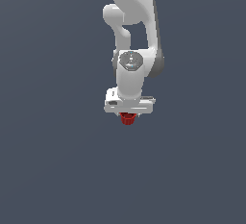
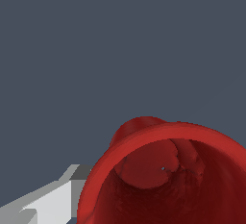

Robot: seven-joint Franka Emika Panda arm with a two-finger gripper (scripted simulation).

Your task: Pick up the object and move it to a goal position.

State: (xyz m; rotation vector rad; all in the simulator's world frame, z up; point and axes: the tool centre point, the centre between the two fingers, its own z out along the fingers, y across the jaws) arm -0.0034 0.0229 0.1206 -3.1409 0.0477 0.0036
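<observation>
Red cup (image 1: 127, 118) right under claw (image 1: 128, 114), mouth up toward wrist camera, against plain backdrop. Claw looks closed on cup; contact partly hidden. Likely light, stiff, ribbed sides grippy; hold at upper wall below rim.

Backdrop (image 1: 48, 170): one uniform dark slate-blue field, evenly lit, filling both views; no visible seams, edges or texture.

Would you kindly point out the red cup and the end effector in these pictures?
Red cup (image 2: 144, 139): wrist view, on its outer rim.
End effector (image 1: 128, 114): exterior view, between its fingertips, above the cup.
</observation>
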